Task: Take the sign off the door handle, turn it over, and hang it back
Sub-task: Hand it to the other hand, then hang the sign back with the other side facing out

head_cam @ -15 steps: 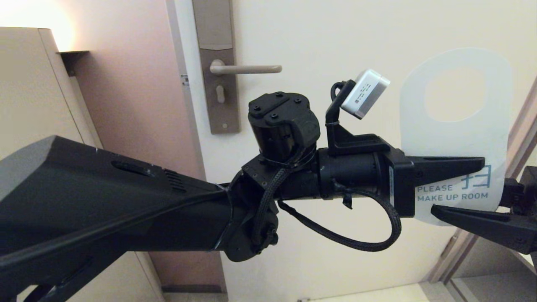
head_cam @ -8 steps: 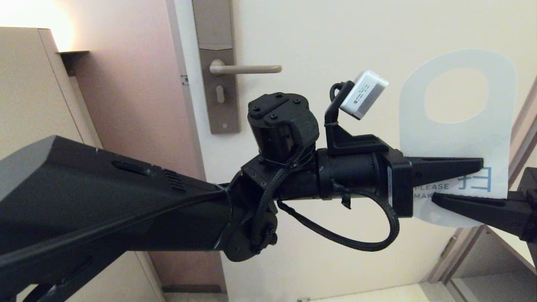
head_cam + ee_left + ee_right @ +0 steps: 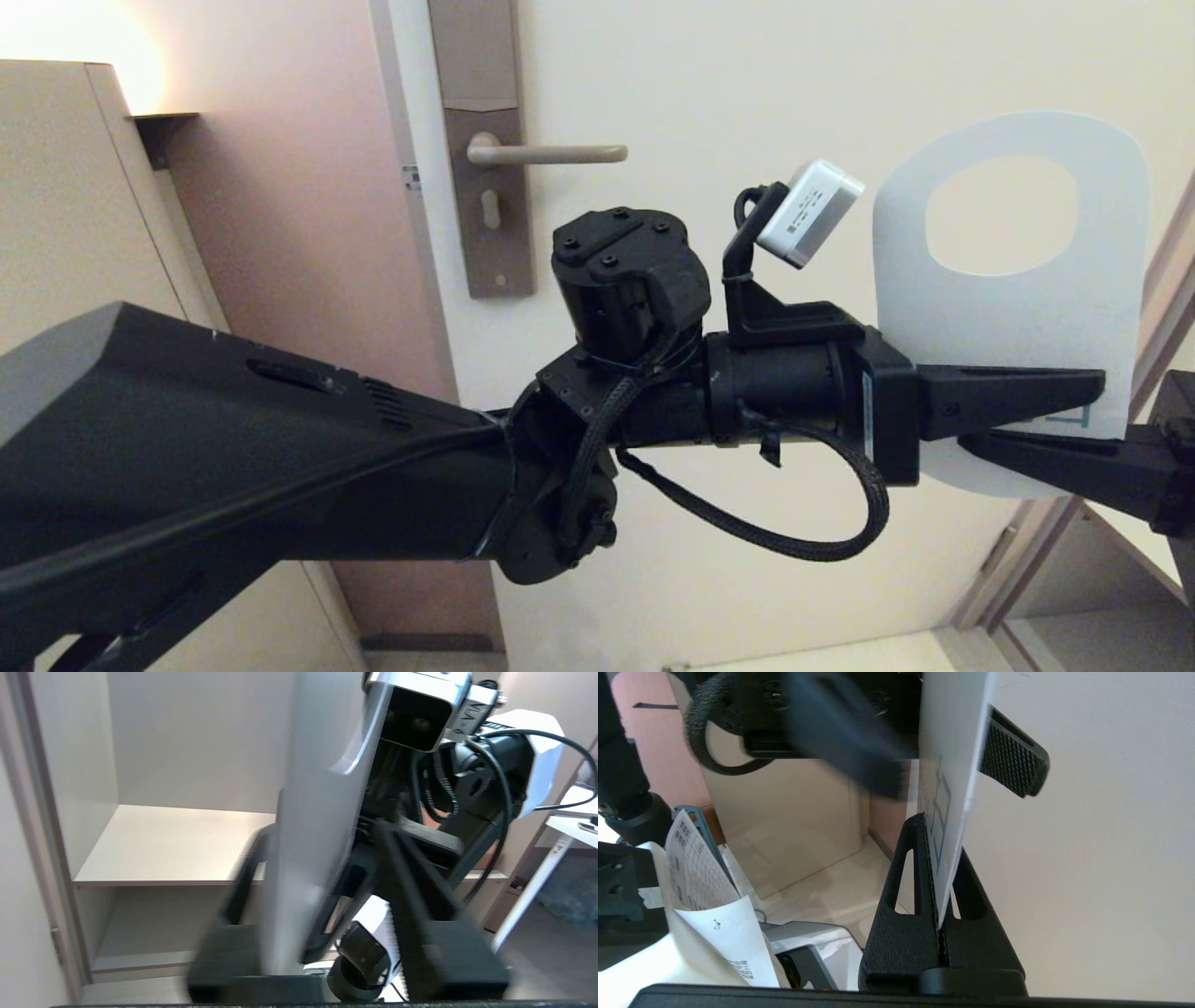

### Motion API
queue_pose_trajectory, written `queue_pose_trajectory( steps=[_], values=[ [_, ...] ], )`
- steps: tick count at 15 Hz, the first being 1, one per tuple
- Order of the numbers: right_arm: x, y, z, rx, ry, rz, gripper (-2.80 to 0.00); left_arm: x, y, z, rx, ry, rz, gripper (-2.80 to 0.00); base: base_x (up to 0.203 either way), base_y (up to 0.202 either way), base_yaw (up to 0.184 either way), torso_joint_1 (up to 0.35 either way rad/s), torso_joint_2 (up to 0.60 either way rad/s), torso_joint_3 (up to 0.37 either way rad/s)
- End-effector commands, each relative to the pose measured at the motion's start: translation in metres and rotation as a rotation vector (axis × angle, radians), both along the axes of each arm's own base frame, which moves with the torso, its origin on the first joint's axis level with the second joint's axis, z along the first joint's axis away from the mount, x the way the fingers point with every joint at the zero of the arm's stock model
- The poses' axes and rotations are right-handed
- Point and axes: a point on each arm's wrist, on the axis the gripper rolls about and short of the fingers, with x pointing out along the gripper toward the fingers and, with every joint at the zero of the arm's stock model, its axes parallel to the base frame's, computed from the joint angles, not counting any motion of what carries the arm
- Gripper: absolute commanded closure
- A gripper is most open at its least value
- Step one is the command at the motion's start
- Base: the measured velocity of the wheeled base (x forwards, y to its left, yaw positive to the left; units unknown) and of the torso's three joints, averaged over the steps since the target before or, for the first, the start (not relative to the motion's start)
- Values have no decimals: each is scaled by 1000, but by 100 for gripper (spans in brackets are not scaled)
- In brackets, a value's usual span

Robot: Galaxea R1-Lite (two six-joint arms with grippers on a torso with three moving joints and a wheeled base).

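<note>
The sign is off the door handle and held upright in the air at the right, white face toward the head camera, oval hole at the top. My right gripper comes in from the right and is shut on its lower edge, as the right wrist view shows with the sign pinched in the gripper. My left gripper reaches across from the left and is open. Its fingers stand off both faces of the sign. The blue print is mostly hidden.
The handle sits on a tall metal plate with a keyhole, on the cream door. A beige cabinet stands at the left and a door frame at the right. An open shelf lies beyond the sign.
The right gripper has shut on the sign's lower edge. The left gripper has opened and let go. The sign has stayed at about the same height, and its printed words are now covered by the fingers.
</note>
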Motion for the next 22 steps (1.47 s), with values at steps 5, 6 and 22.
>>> queue_pose_trajectory(
  steps=[5, 6, 22],
  values=[
    [0, 0, 0, 1, -2, 5, 0, 2, 8, 1, 5, 6, 9, -280, 0, 0, 0, 0, 0, 0],
    [0, 0, 0, 1, -1, 5, 0, 3, 12, 2, 6, 7, 16, -280, 0, 0, 0, 0, 0, 0],
    [0, 0, -11, -17, 33, -3, 0, -10, 138, 10, 74, 51, 229, -280, 0, 0, 0, 0, 0, 0]
  ],
)
